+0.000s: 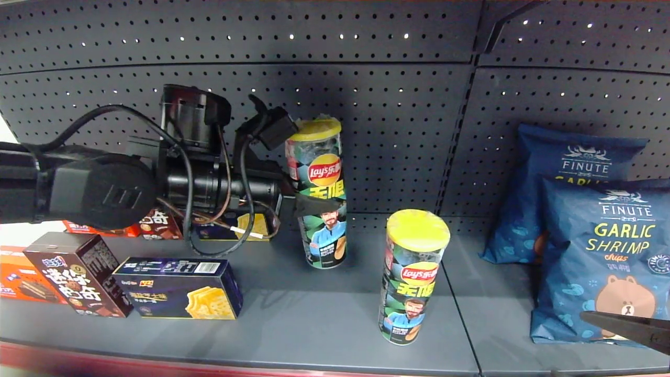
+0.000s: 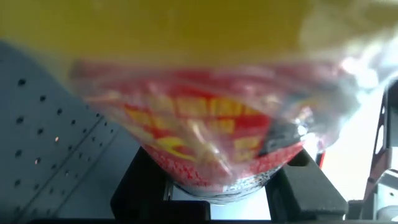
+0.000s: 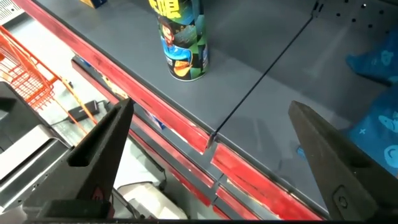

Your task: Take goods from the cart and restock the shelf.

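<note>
My left gripper [image 1: 315,203] is shut on a tall chips can [image 1: 317,167] with a yellow lid, held upright near the pegboard back wall, its base at or just above the shelf [image 1: 293,319]. Up close, the left wrist view has the same can [image 2: 211,130] between the dark fingers [image 2: 140,190]. A second matching can [image 1: 414,277] stands free on the shelf, nearer the front and to the right. My right gripper [image 3: 214,162] is open and holds nothing, hovering at the shelf's red front edge [image 3: 186,134], with that standing can [image 3: 181,37] beyond it.
Several snack boxes [image 1: 180,288] lie on the shelf's left part. Blue garlic shrimp chip bags [image 1: 602,251] lean at the right. An orange wire cart [image 3: 25,68] sits below the shelf front. Bare shelf lies between the cans and the bags.
</note>
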Controlling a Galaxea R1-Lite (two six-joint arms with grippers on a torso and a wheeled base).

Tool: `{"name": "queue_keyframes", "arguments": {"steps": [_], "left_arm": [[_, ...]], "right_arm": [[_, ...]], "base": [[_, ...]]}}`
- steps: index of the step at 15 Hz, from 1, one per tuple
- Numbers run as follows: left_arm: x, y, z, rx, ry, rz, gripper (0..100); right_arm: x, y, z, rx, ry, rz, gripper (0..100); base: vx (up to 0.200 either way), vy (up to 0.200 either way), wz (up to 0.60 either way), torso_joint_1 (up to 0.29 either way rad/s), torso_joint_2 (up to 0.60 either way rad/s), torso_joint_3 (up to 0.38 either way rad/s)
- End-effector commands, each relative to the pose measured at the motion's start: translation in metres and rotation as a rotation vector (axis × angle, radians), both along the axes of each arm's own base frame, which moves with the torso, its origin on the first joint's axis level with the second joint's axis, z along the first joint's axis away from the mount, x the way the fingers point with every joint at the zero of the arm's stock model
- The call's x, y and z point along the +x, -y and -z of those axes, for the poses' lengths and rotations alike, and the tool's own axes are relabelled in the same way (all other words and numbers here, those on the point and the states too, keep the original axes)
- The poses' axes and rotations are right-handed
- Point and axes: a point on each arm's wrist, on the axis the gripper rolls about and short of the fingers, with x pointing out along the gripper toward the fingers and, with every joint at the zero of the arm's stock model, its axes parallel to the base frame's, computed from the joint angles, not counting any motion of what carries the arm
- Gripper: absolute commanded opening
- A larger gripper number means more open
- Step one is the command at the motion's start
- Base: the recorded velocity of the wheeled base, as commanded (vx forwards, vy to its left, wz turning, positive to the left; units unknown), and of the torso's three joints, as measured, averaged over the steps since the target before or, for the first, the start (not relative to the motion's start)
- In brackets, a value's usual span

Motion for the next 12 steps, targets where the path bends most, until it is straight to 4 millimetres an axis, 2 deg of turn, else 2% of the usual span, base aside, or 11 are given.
{"name": "queue_keyframes", "arguments": {"steps": [1, 4, 6, 9, 12], "left_arm": [[0.013, 0.011, 0.009, 0.007, -0.018, 0.017, 0], [0.022, 0.028, 0.013, 0.031, -0.064, 0.051, 0], [0.041, 0.039, 0.015, 0.043, -0.013, 0.073, 0], [0.054, 0.054, 0.017, 0.058, -0.010, 0.105, 0], [0.059, 0.062, 0.024, 0.073, -0.011, 0.121, 0]], "right_arm": [[-0.001, 0.000, 0.000, 0.001, 0.002, -0.001, 100], [0.000, 0.000, 0.001, -0.002, -0.002, -0.004, 100], [-0.001, 0.000, 0.000, 0.001, 0.002, -0.002, 100], [-0.001, 0.001, -0.001, 0.004, 0.007, 0.004, 100], [0.000, 0.000, 0.000, -0.001, 0.000, 0.004, 100]], "base": [[0.000, 0.000, 0.00, 0.000, 0.00, 0.000], [0.000, 0.000, 0.00, 0.000, 0.00, 0.000], [0.000, 0.000, 0.00, 0.000, 0.00, 0.000], [0.000, 0.000, 0.00, 0.000, 0.00, 0.000], [0.000, 0.000, 0.00, 0.000, 0.00, 0.000]]}}
